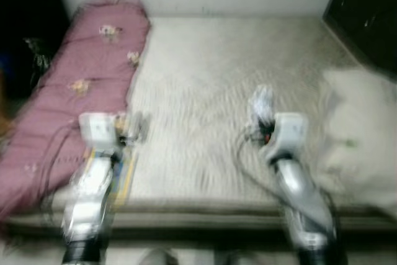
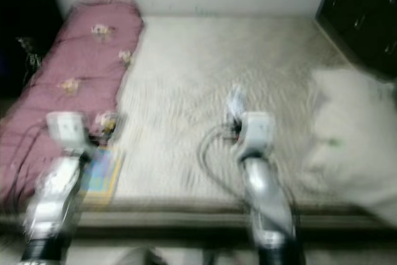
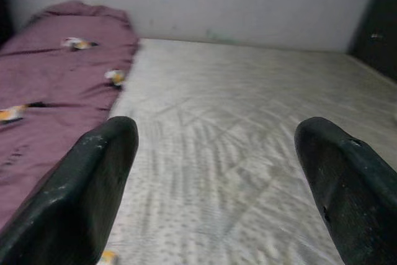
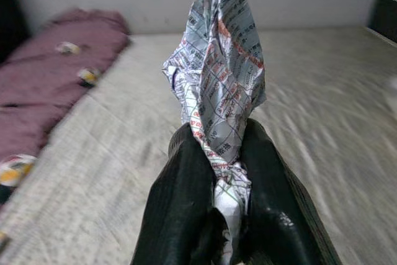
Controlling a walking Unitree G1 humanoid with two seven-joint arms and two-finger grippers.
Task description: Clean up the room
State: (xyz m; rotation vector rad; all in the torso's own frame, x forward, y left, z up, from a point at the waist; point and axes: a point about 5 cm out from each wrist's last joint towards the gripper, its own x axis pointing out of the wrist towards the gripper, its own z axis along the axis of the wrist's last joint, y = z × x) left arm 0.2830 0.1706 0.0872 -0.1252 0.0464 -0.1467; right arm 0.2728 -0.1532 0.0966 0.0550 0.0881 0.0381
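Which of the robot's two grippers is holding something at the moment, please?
The right gripper: its fingers are shut on a crumpled printed paper, while the left gripper is open over the mattress.

Both eye views are dim and motion-blurred; the wrist views are sharper.

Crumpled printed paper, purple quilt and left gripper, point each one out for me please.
crumpled printed paper (image 4: 217, 72), right wrist view, middle of the wad above the fingers.
purple quilt (image 1: 87, 66), left eye view, its upper middle.
left gripper (image 3: 214, 172), left wrist view, midway between its spread fingertips.
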